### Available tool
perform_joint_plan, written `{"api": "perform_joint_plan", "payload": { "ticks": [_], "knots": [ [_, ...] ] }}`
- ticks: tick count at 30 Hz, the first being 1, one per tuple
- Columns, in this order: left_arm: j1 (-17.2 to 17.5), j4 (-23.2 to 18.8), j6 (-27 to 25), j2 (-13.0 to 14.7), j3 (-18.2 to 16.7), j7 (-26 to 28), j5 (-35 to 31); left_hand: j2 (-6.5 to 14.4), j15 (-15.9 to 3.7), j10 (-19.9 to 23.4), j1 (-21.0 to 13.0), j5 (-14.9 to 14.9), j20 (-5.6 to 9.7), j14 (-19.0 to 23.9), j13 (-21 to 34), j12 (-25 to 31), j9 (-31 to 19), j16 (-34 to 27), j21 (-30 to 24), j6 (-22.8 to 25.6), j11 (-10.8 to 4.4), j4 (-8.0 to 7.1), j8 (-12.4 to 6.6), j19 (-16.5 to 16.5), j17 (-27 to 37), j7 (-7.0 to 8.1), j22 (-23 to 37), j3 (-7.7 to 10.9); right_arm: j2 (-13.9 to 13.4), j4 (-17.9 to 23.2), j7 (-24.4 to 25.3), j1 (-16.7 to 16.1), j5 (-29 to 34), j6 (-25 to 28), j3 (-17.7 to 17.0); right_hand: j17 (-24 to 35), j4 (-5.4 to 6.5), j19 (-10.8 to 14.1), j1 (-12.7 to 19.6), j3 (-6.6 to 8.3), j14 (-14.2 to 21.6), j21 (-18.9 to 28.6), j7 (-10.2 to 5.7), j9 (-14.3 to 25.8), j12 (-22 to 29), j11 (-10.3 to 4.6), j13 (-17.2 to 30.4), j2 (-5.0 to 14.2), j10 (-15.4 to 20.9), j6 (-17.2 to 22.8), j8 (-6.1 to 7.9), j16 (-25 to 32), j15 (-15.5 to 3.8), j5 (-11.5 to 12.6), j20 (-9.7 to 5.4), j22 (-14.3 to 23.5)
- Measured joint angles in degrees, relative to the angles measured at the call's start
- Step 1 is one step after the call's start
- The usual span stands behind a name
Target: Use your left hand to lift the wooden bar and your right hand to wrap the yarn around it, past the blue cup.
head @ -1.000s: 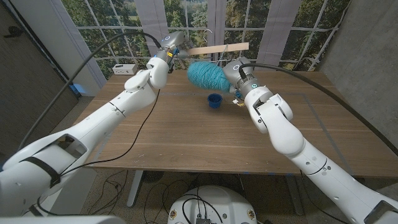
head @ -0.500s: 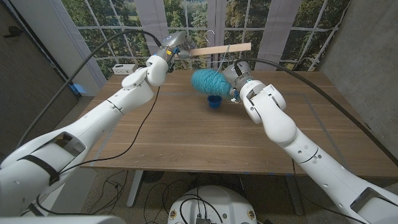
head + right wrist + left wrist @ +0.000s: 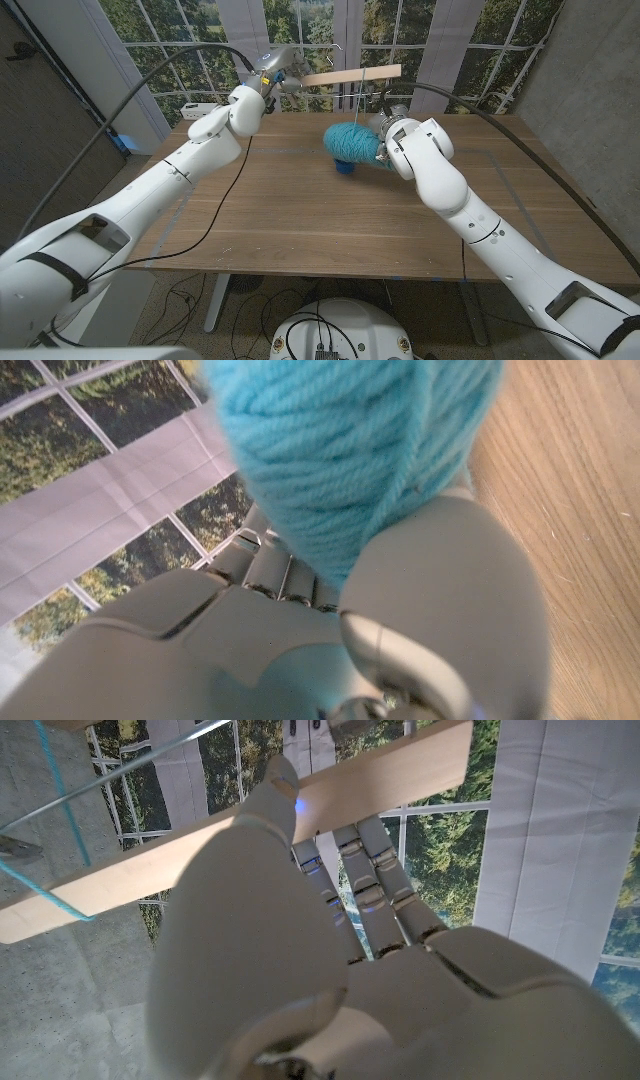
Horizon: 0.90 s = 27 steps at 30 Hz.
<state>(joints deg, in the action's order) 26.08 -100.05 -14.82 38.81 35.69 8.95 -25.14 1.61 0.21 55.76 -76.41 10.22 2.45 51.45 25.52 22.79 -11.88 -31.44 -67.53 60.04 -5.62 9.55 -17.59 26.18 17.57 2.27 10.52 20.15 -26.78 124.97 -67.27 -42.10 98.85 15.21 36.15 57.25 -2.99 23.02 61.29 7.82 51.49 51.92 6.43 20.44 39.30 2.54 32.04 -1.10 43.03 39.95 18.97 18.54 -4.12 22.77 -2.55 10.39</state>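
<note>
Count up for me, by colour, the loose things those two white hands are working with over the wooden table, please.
Pale wood: 1, the long wooden bar gripped by the left hand.
Teal: 1, the fluffy yarn ball held by the right hand.
Blue: 1, the small blue cup, mostly hidden under the yarn.
Total: 3.
</note>
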Motion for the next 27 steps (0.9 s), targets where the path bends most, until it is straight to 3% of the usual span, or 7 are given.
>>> {"api": "perform_joint_plan", "payload": {
  "ticks": [17,21,27],
  "knots": [
    [1.67,-3.22,0.87,1.68,-3.77,0.13,3.46,0.00,0.00,-0.01,0.00,-0.02,0.31,0.00,0.34,-0.22,-0.02,0.50,-0.31,0.12,0.00,0.00,0.38,-0.32,2.09,0.08,-0.20,0.00,1.41,-4.52,-8.96,2.83,-3.05,3.25,-1.85,0.26,0.44,0.00,0.01,-0.83,0.02,0.00,-0.19,0.19,-0.35,-0.08,0.08,-0.01,0.29,0.19,-0.45,-0.15,0.01,0.58,0.00,0.00],
    [2.06,-4.23,1.02,2.18,-4.62,0.18,4.09,0.00,0.00,0.00,0.00,-0.03,0.31,0.00,0.37,-0.22,-0.02,0.66,-0.31,0.32,0.00,-0.01,0.61,-0.32,2.10,0.09,-0.20,-0.01,3.93,-5.66,-9.91,1.93,-2.49,1.40,-4.61,0.26,0.40,0.00,0.02,-0.87,0.02,0.00,-0.19,0.47,-0.36,-0.08,0.11,-0.01,0.29,0.19,-0.47,-0.15,0.01,0.59,0.00,0.00],
    [2.75,-5.59,1.37,2.90,-5.76,0.19,5.22,0.00,0.00,-0.01,0.00,-0.10,0.02,0.00,0.38,-0.39,-0.02,0.88,-0.32,0.33,0.00,-0.01,0.83,-0.62,2.13,0.08,-0.20,-0.01,11.43,-7.53,-10.76,-1.04,1.99,-6.08,-13.05,0.44,0.55,0.01,0.02,-1.18,0.35,0.00,-0.19,0.76,-0.70,0.01,0.51,-0.02,0.82,0.20,-0.62,-0.16,-0.09,0.59,0.00,0.00]
  ]
}}
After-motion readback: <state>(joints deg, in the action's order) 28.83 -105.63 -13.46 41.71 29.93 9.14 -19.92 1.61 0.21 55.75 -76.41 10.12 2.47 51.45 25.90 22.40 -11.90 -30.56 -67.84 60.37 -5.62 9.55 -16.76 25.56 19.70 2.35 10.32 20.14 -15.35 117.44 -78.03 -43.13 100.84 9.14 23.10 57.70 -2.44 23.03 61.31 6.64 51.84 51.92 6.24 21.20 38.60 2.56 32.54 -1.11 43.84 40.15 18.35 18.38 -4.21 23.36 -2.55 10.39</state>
